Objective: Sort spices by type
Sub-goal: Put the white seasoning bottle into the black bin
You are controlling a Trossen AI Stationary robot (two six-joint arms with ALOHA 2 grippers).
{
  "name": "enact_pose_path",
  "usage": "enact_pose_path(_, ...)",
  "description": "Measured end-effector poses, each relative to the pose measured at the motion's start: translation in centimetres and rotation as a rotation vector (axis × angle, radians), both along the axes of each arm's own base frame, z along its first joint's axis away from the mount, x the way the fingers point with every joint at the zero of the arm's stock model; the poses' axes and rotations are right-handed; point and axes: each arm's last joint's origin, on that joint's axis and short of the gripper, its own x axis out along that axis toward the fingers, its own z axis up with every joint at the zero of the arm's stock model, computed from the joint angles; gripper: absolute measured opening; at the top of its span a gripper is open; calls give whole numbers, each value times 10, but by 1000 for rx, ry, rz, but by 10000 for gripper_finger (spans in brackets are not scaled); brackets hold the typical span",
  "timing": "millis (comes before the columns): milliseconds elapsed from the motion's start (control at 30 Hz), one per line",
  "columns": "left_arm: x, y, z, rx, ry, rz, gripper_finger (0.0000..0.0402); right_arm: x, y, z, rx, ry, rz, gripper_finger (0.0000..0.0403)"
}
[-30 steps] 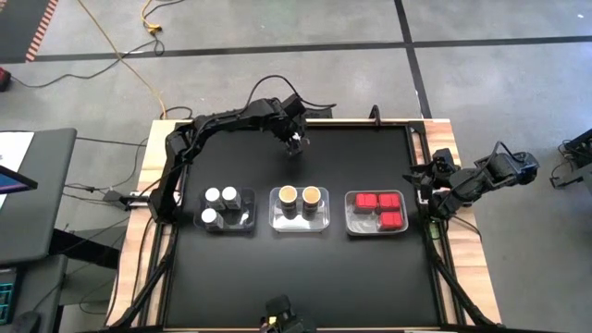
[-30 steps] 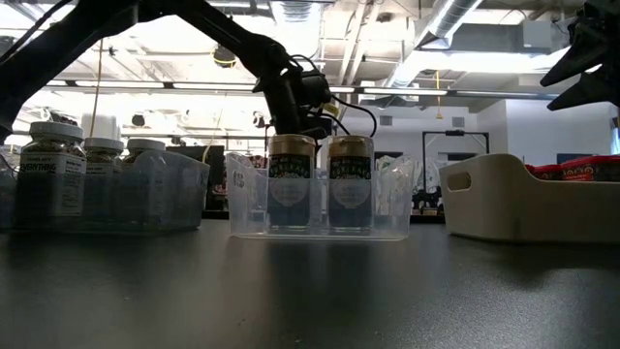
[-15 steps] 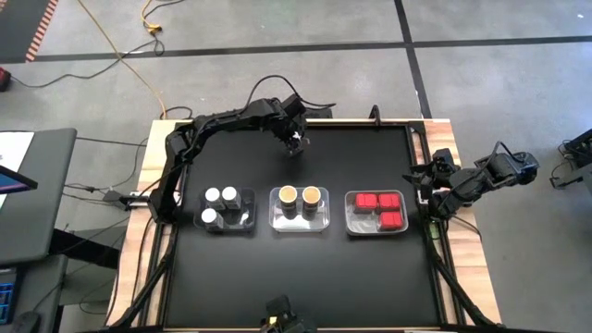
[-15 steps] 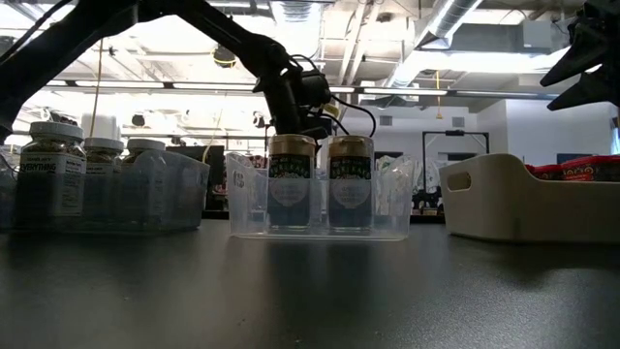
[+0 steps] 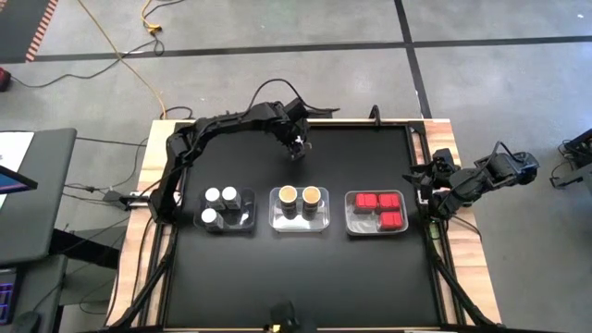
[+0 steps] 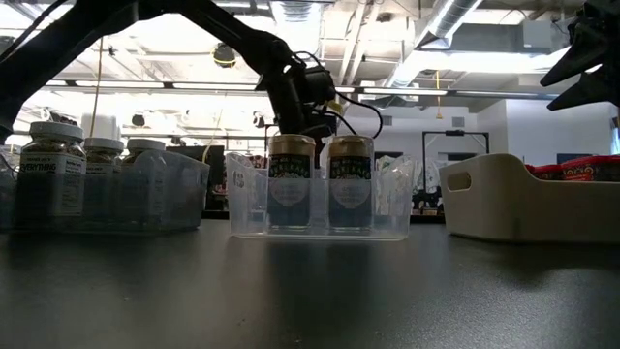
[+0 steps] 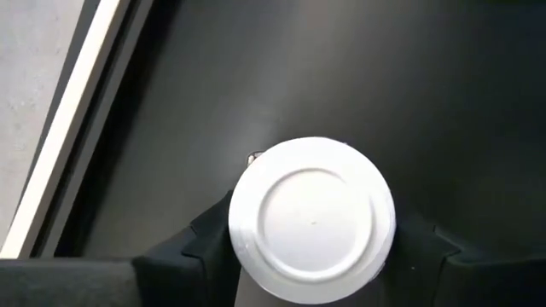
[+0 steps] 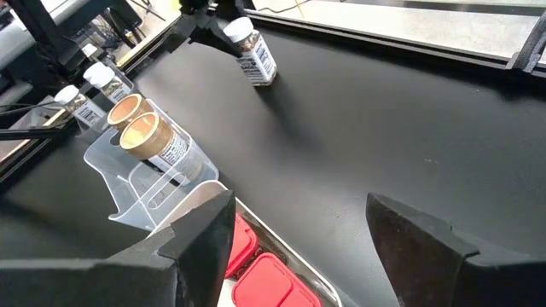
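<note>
A clear jar with a white cap [image 7: 311,217] stands tilted near the table's far edge, at its middle [image 8: 254,55]. My left gripper [image 5: 297,148] is shut on it. Three plastic trays sit in a row across the table's middle. The left one [image 5: 242,222] holds three white-capped jars [image 5: 220,203]. The middle one [image 5: 301,226] holds two jars with tan round tops [image 5: 300,195]. The right one [image 5: 351,215] holds red packets [image 5: 379,208]. My right gripper [image 5: 433,192] waits open at the table's right edge, with nothing between its fingers. My left gripper pinches the jar between its two fingers [image 7: 205,243], one on each side just under the white cap [image 7: 256,256]. The fingers come from above, slanting down. The jar leans in the hold [image 8: 260,68]. Whether its bottom rests on the table I cannot tell.
The black tabletop [image 5: 361,157] lies bare between the held jar and the row of trays, and also near the front edge [image 5: 296,277]. A raised frame [image 5: 418,148] runs along the table's sides.
</note>
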Motion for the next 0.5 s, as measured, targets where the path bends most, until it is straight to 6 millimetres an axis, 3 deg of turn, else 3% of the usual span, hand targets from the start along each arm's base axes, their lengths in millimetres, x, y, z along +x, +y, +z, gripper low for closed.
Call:
enact_pose_path(133, -1, -6, 12, 22, -18, -31, 200, 0, 0, 0, 0, 0, 0, 292)
enact_pose_path(367, -15, -14, 51, 58, -89, -20, 199, 0, 0, 0, 0, 0, 0, 292)
enact_pose_path(500, -27, -28, 75, 63, -93, -39, 199, 0, 0, 0, 0, 0, 0, 292)
